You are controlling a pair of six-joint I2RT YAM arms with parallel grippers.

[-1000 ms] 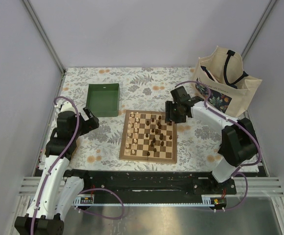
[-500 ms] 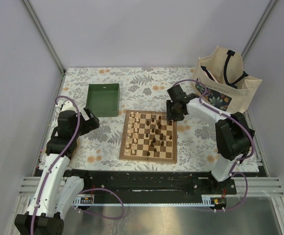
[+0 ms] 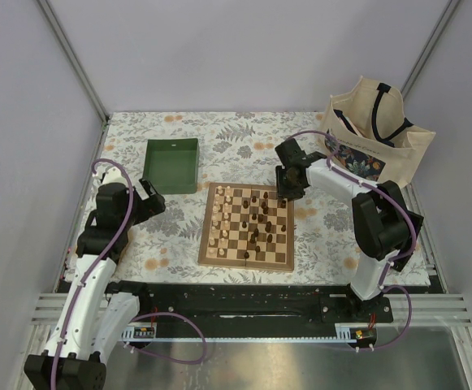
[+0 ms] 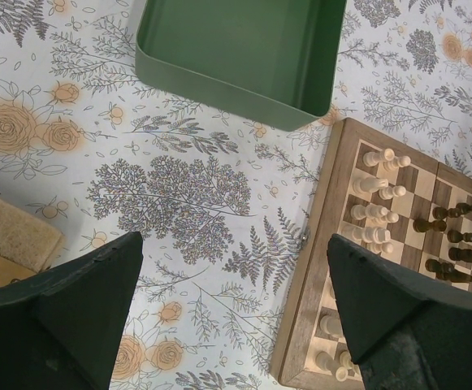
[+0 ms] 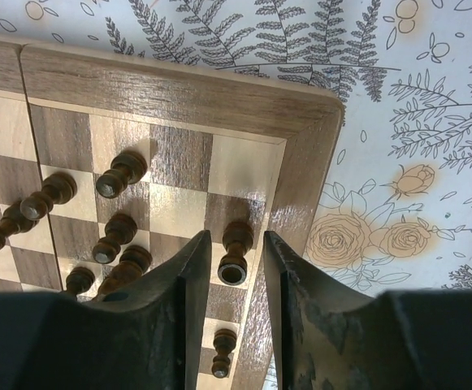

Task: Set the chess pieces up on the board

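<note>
The board [image 3: 246, 256] lies mid-table with pale chess pieces [image 3: 219, 219] on its left side and dark ones [image 3: 261, 219] scattered over the middle and right. My right gripper [image 3: 287, 190] hangs over the board's far right corner. In the right wrist view its jaws [image 5: 236, 237] stand narrowly apart on either side of an upright dark piece [image 5: 234, 264] on an edge square, with a small gap at each side. Other dark pieces [image 5: 118, 175] stand to its left. My left gripper [image 3: 156, 203] is open and empty over the cloth left of the board [image 4: 325, 268].
A green tray [image 3: 171, 165] sits at the far left of the board, seen also in the left wrist view [image 4: 236, 49]. A cream tote bag [image 3: 378, 134] stands at the far right. Floral cloth covers the table. A tan object [image 4: 8, 236] lies at the left.
My right gripper has moved slightly left and farther back, still over the board's far right corner. The left arm has not moved.
</note>
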